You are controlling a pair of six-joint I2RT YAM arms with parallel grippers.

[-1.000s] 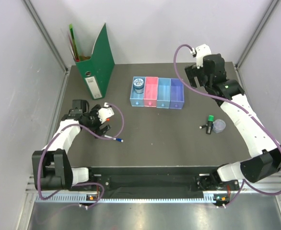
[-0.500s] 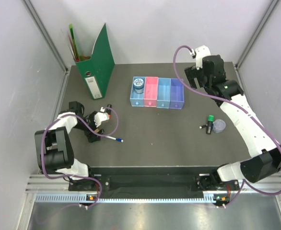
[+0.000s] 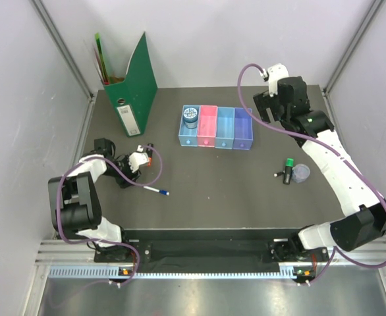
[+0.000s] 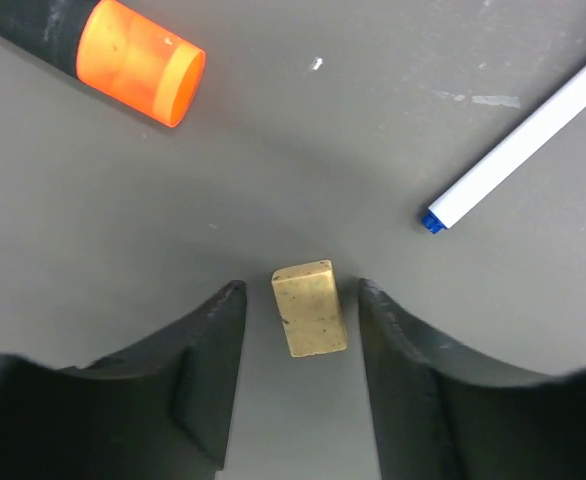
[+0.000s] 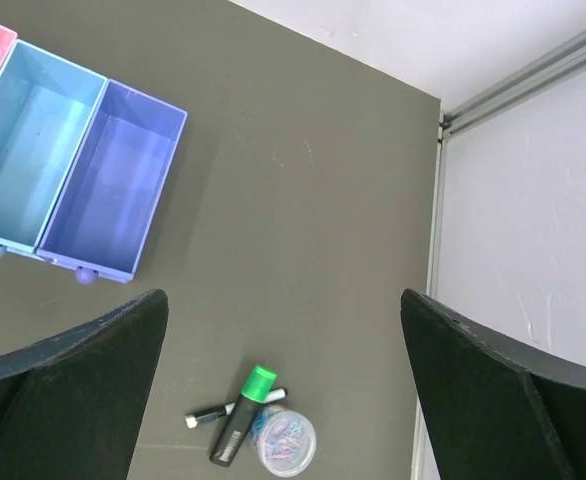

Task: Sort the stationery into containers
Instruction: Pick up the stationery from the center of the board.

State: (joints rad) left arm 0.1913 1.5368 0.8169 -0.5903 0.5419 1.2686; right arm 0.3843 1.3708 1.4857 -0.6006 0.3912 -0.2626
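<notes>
**Open left gripper [image 4: 301,290] straddling tan block [image 4: 310,310]**

Low at the left of the table [image 3: 206,197], its fingers are standing either side of the block without touching it. The highlighter [image 4: 123,55] and the white pen [image 4: 523,135] are lying nearby. The right gripper [image 5: 283,300] is hovering wide open at the far right, near the 4 trays [image 3: 244,128].

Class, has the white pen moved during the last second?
No. In the top view the pen lies where it did, at the same spot below-left of the blue tray.
</notes>
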